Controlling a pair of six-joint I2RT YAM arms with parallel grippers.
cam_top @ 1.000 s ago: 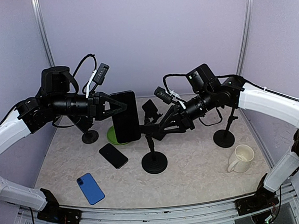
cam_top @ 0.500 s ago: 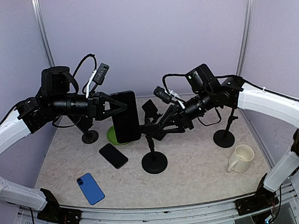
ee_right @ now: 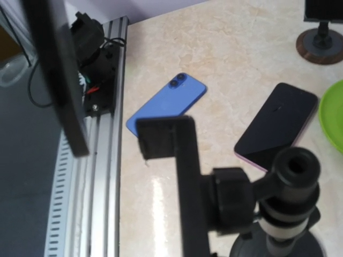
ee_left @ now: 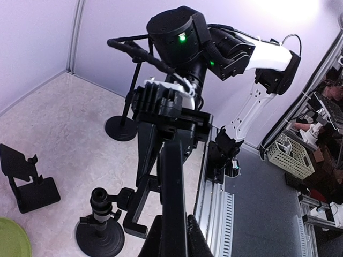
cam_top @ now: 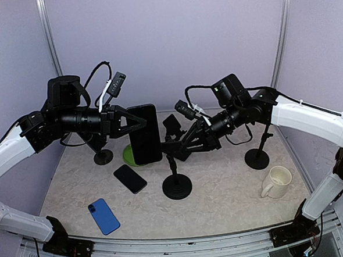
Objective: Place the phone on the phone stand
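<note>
Top external first: where do we have the phone?
— Up off the counter, upright, clamped by its edge in our left pincer, just left of the stand and not yet on its cradle
— And our right pincer?
— It sits at the stand's neck, below the cradle; whether it has closed on the neck we cannot tell from any view
— What could go wrong from here?
— We judge three things. An edge grip lets a tall phone swing or slip as we tilt it. If the neck is not firmly held, a push from the phone could turn the cradle or rock the stand on its round base. And both pincers work close together, so they could knock each other
— What lies around?
— Beneath the phone are a green dish and a spare black phone, with a blue phone nearer our bases; a drop would land among them. A second stand and a mug sit well off to the right. Only our own right pincer crowds the cradle
</note>
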